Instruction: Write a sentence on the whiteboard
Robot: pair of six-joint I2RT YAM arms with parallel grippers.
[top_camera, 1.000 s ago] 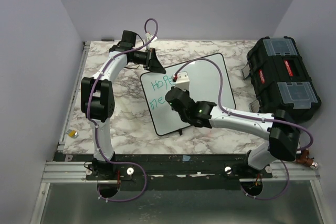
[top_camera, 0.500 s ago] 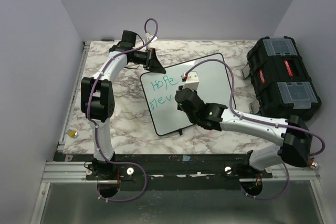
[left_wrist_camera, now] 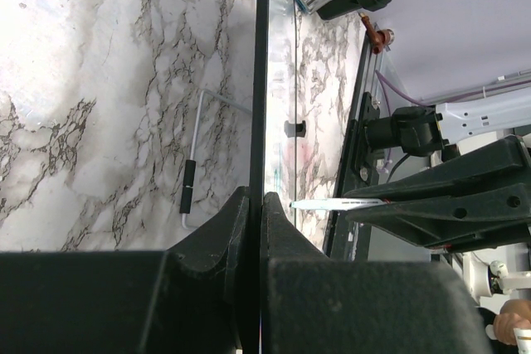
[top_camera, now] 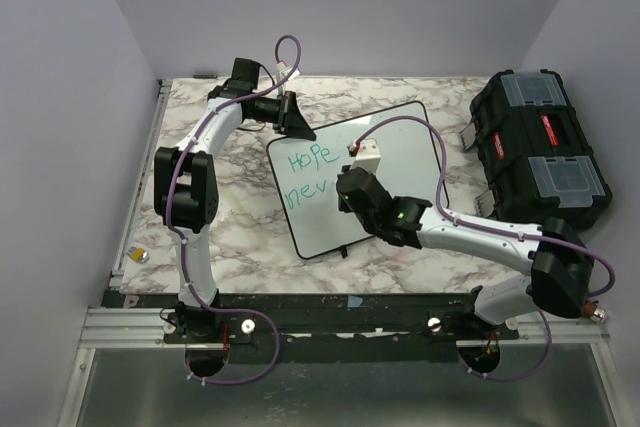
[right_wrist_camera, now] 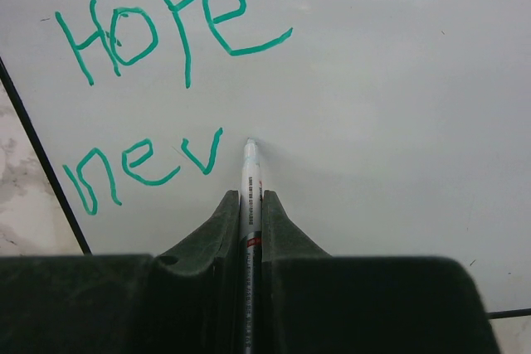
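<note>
The whiteboard (top_camera: 405, 142) lies tilted on the marble table, glossy white with a thin black frame. The sentence (top_camera: 308, 175) on it reads "Hope" (right_wrist_camera: 166, 14) above "nev" (right_wrist_camera: 141, 167) in green-teal marker. My right gripper (right_wrist_camera: 250, 198) is shut on a white marker (right_wrist_camera: 250, 173). The marker's tip meets the board (right_wrist_camera: 390, 122) just right of the "v". My left gripper (left_wrist_camera: 257, 201) is shut on the whiteboard's far left edge, whose frame (left_wrist_camera: 264, 80) appears edge-on. From above, the left gripper (top_camera: 298, 125) sits at that corner and the right gripper (top_camera: 347, 179) hovers mid-board.
A black toolbox (top_camera: 540, 152) with clear lid compartments stands at the right of the table. A small yellow object (top_camera: 141, 255) lies near the left edge. Beside the board's edge a thin white rod with a black sleeve (left_wrist_camera: 191, 188) rests on the marble.
My right gripper has moved rightwards along the second line with the marker, and the letter "v" now follows "ne". The left gripper and the board have stayed put.
</note>
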